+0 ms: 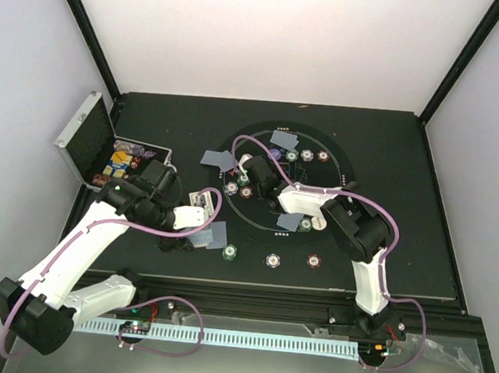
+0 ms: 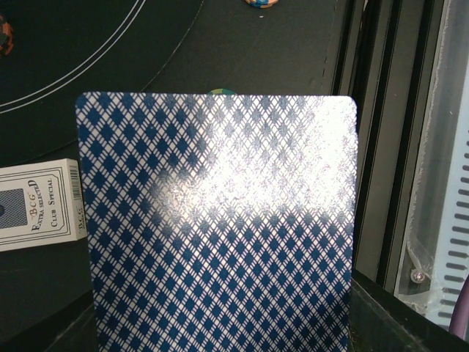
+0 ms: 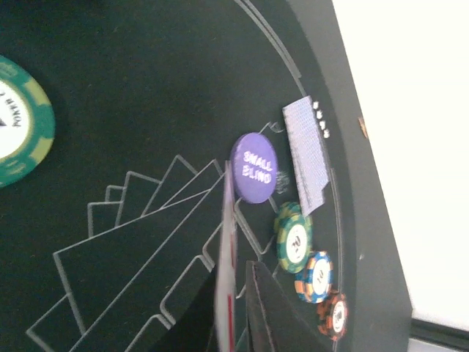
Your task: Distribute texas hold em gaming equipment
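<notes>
Since the left gripper [image 1: 196, 225] is pinched tight on a blue-backed card [image 2: 220, 220] by its lower edge only, jaws hidden behind it in the wrist view, the main risk is the card pivoting or sliding out mid-move: thin, glossy, little contact. Second risk: that card blocks most of the wrist view, so the green chip [image 2: 222, 91] peeking over its top edge is easy to cover or knock on set-down. The right gripper [image 3: 238, 315] looks clamped on an edge-on card [image 3: 226, 257]. Same slip risk, and a drop there would likely hit the small blind button [image 3: 254, 167] just beyond it. Positions vs the round mat [image 1: 328, 171]: the blue-backed card hangs just outside the mat's near-left rim, the card box [image 2: 40, 205] beside it and also off the mat, the green chip just past the near rim. The edge-on card sits over the mat's left-centre. The button, a face-down card [image 3: 308, 154] and a row of chips [image 3: 315, 275] lie further out toward the far rim. The open case [image 1: 89, 135] with spare chips [image 1: 122, 163] stands well off the mat's left.
</notes>
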